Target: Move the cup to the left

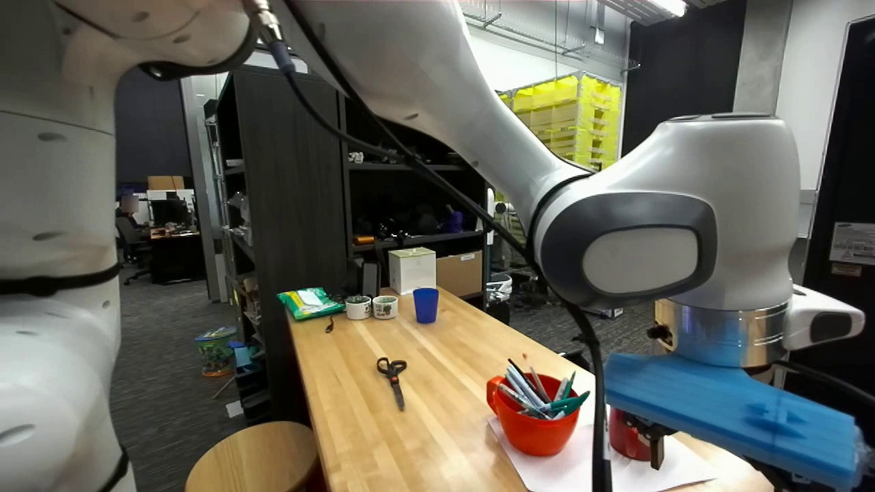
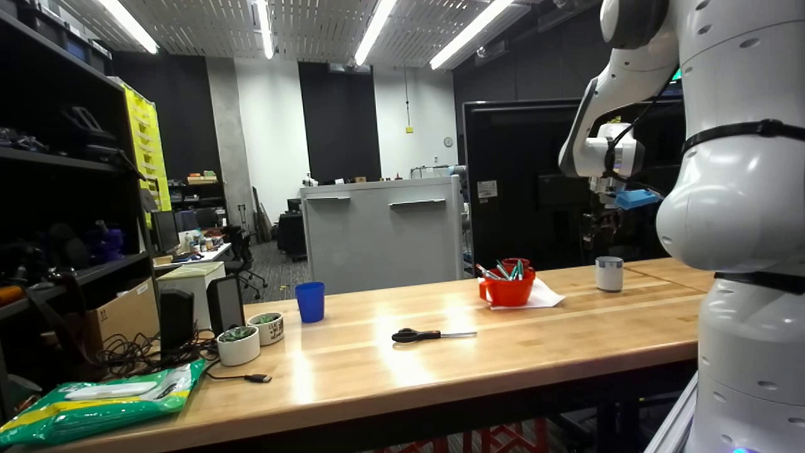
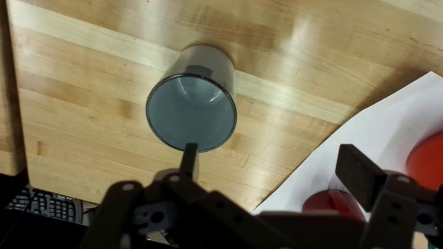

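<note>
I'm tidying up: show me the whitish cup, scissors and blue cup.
Whitish cup (image 2: 609,277): in an exterior view, outer wall.
Scissors (image 1: 394,379): in an exterior view, where handles meet blades.
Blue cup (image 1: 426,306): in an exterior view, outer wall.

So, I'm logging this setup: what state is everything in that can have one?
Gripper: open, holding nothing
Whitish cup: upright, looks empty
Red bowl: upright, holding pens
Dark red cup: upright, contents hidden
Blue cup: upright, contents hidden
Scissors: closed, lying flat
White pots: upright, planted
Green packet: lying flat, seal unclear
Ceiling lights: lit
</note>
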Controlling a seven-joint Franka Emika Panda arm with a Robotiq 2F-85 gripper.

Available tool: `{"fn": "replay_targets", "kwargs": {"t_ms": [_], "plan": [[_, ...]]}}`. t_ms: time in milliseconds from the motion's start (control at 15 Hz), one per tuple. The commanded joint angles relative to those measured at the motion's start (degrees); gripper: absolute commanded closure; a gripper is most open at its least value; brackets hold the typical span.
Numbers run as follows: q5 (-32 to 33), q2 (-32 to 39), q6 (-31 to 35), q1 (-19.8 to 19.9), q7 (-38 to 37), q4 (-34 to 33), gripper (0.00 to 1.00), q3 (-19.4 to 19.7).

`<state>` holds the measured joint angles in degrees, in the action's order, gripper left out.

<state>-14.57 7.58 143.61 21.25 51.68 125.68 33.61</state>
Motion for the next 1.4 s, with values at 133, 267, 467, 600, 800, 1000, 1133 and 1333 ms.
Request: {"fn": "replay_targets", "kwargs": {"t_ms": [133, 267, 467, 600, 800, 1000, 1133, 1333], "plan": [[-4.2, 9.9, -5.7, 9.1, 4.1, -10.3, 0.0, -8.9], [-3.3, 12.2, -7.2, 11.1, 3.2, -13.0, 0.0, -11.0], [-2.4, 14.6, -9.6, 13.5, 2.3, -16.1, 0.0, -13.4], [-2.0, 15.2, -10.7, 14.6, 2.0, -17.4, 0.0, -14.6], [-1.5, 15.3, -12.1, 15.7, 1.6, -18.3, 0.0, -15.7], [-1.4, 14.3, -12.4, 16.3, 1.4, -17.4, 0.0, -16.2], [-1.5, 13.8, -12.3, 16.6, 1.3, -16.8, 0.0, -16.2], [-1.5, 12.5, -11.5, 16.7, 0.8, -15.1, 0.0, -16.1]]}}
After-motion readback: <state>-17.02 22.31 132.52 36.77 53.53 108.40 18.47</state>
